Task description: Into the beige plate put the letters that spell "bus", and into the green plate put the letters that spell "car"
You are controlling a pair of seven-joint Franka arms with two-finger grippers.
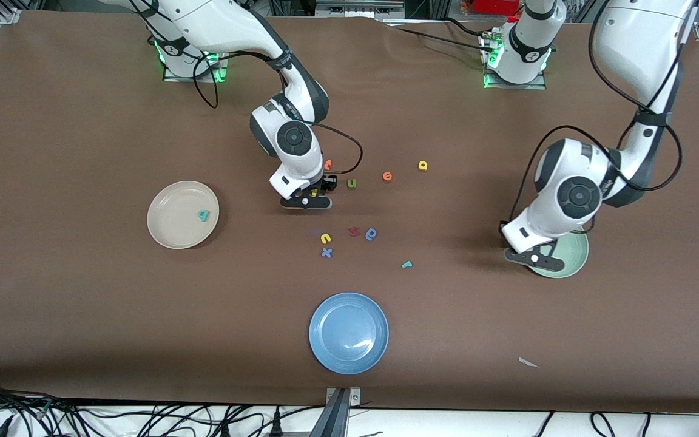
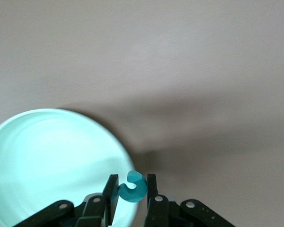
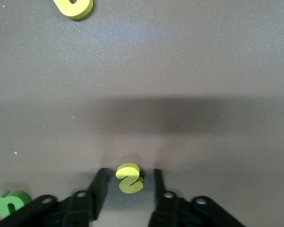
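Currently two steps run at once. Left gripper [image 2: 132,191] hangs over the green plate [image 1: 574,258] rim, jaws clamped on the teal "c" [image 2: 133,187]; it needs to centre over the plate before release. Right gripper [image 3: 128,187] is down on the table mid-cluster, jaws part open astride the yellow "s" [image 3: 129,178], neither finger visibly touching; closing comes next, then carrying it to the beige plate [image 1: 170,233], which holds the teal "b" [image 1: 204,215]. Yellow "u" [image 1: 326,238], yellow "a" [image 1: 423,165] and teal "r" [image 1: 407,264] lie loose.

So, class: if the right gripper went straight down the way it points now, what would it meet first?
Probably the yellow "s" lying between the right gripper's jaws, then the table under it; depth is hard to judge.
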